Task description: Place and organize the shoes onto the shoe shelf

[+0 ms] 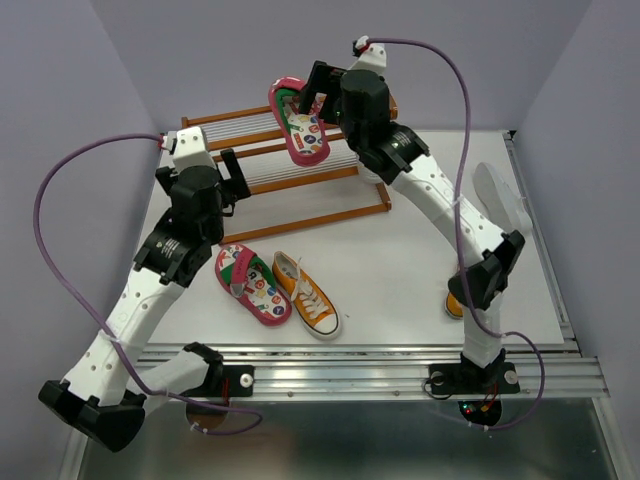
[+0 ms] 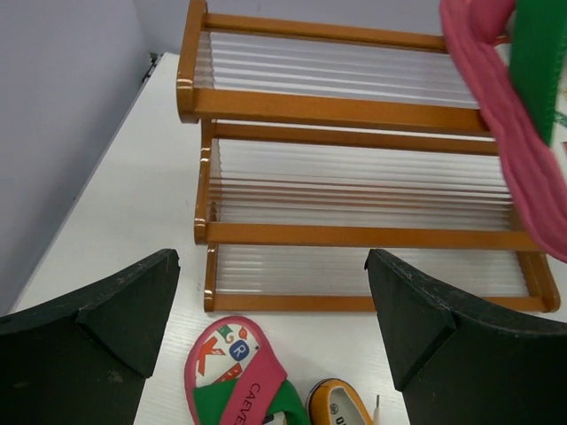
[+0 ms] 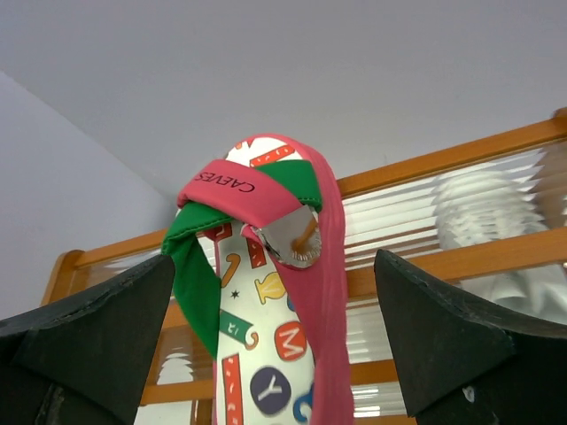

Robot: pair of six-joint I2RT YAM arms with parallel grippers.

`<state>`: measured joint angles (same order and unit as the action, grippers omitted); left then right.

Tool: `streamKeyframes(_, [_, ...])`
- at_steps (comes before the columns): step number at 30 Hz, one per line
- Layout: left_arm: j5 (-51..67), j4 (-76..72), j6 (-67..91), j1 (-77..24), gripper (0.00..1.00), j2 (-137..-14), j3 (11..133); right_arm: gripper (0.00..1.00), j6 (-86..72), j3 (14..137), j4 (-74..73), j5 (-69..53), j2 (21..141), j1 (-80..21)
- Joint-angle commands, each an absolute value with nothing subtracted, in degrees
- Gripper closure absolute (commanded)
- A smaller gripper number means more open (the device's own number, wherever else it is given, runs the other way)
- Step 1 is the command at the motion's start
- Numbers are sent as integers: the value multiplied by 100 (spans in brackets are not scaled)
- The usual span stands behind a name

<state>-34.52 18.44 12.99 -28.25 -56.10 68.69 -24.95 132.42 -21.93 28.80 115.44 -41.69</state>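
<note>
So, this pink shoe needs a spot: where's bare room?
The tiers of the orange-brown wooden shelf look bare where visible, except for white shoes at the right end; the released pink sticker-print shoe rests on the top one. The white table is free between shelf and right arm, crowded front-left by a second pink shoe and orange white-laced sneaker.

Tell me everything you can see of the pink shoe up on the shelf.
The pink shoe is a sandal: pink rim, crossed pink and green straps printed CAEVES, a silvery buckle, a white insole with colourful letter stickers. It stands tilted, strap end up, on the shoe shelf, between the fingers of the right gripper, which has let go of it.
</note>
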Motion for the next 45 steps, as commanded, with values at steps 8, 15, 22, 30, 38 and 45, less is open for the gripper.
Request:
streamKeyframes(8, [-2919,4163,2731,-2215,9,-6310,7049,0,-1600,10989,-1320,4104,8968,-4184])
streamKeyframes(15, [-2558,5106,4400,-2364,10,-6504,6471,0,-1775,9555,-1037,4377,8201,-4184])
streamKeyframes(22, [-1978,4764,5307,-2390,12,-6609,5566,0,-1828,9159,-1037,4386,8086,-4184])
streamKeyframes(30, [-1661,4439,5880,-2443,12,-6714,4712,0,-1819,9000,-1037,4316,8007,-4184])
streamKeyframes(38, [-1881,4114,6099,-2470,15,-7145,4360,0,-1960,9000,-1046,4025,8165,-4184])
streamKeyframes(45, [-2003,3709,6258,-2479,44,-7155,4043,0,-2030,8938,-1046,4096,8200,-4184])
